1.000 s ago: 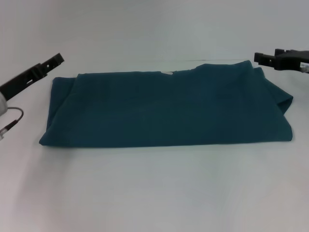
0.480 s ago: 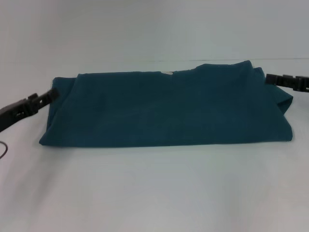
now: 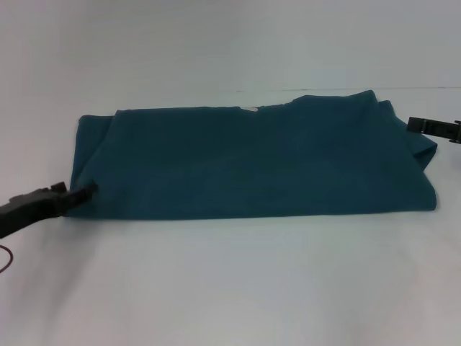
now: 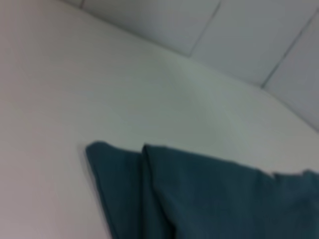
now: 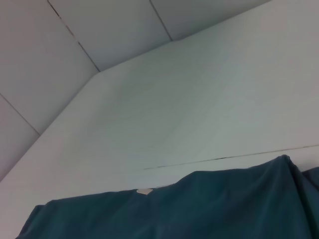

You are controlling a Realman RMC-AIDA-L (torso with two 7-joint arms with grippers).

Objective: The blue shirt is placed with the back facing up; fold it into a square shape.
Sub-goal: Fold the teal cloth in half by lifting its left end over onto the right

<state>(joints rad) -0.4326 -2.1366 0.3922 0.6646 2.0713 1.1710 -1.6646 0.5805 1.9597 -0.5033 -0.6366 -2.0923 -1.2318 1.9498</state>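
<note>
My left gripper [image 3: 85, 192] sits at the lower left of the head view, its tip right at the near-left corner of the blue shirt [image 3: 259, 162]. I cannot tell whether that tip touches the cloth, or whether it is spread or closed. My right gripper [image 3: 421, 126] pokes in from the right edge of the frame, level with the shirt's upper right corner and just beside its folded side; how it stands there I cannot tell either.

The risk I see is on the left: the shirt is already folded into a wide band of several layers, and if I pinch only the top layer at that corner, lifting would peel the stack apart and skew the next fold. A low approach could also push the edge and bunch it.

The shirt lies across the middle of the table [image 3: 230, 288], between my two tips.
</note>
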